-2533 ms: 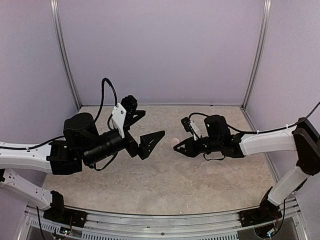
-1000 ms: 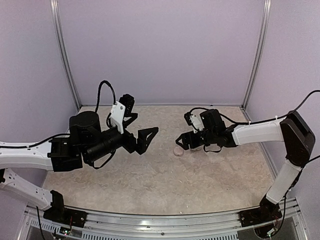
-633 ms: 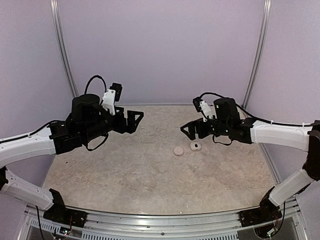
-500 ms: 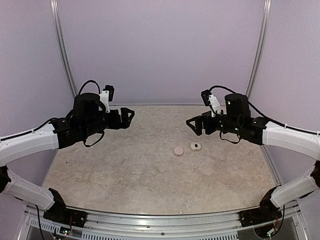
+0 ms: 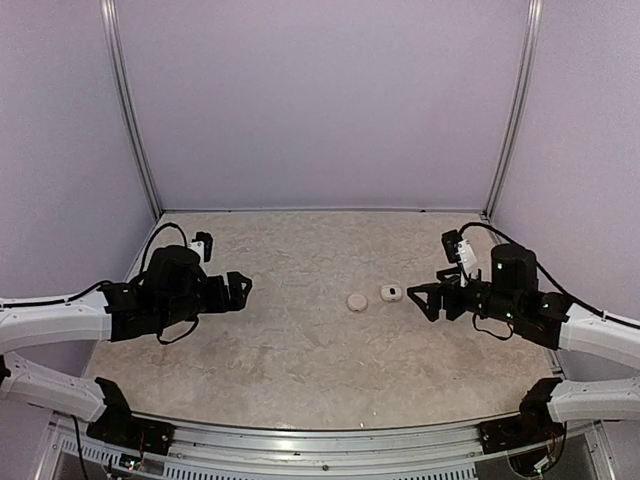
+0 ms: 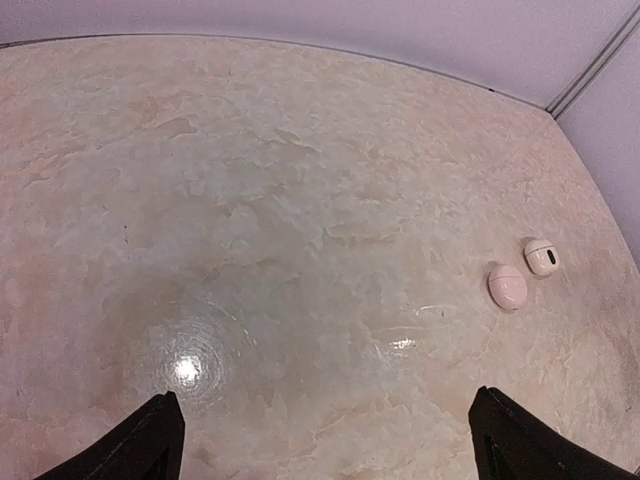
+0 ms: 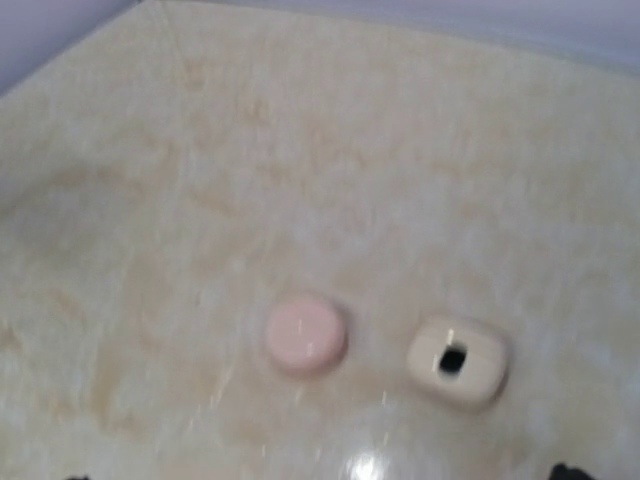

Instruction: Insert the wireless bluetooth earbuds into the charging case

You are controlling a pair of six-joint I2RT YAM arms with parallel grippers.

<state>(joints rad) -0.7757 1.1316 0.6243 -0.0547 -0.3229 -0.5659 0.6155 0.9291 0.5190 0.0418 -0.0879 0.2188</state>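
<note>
The charging case (image 5: 391, 292) is a small white rounded box with a dark spot on top. It lies shut on the table just right of a round pinkish puck (image 5: 357, 301). My right gripper (image 5: 418, 299) hovers open and empty a short way right of the case. Its wrist view shows the case (image 7: 458, 362) and the puck (image 7: 306, 333) ahead of the gripper (image 7: 320, 476). My left gripper (image 5: 241, 289) stands open and empty far to the left. From there its gripper (image 6: 325, 452) sees the case (image 6: 541, 257) and puck (image 6: 508, 287) at the right. The earbuds are out of view.
The beige marbled table (image 5: 300, 350) is closed in by lilac walls with metal posts (image 5: 137, 150) at the back corners. A metal rail (image 5: 320, 445) runs along the near edge.
Both arms have swung back from the middle toward their own sides, and the left gripper has dropped lower. The right gripper has drawn away from the case, which now lies uncovered beside the puck.
</note>
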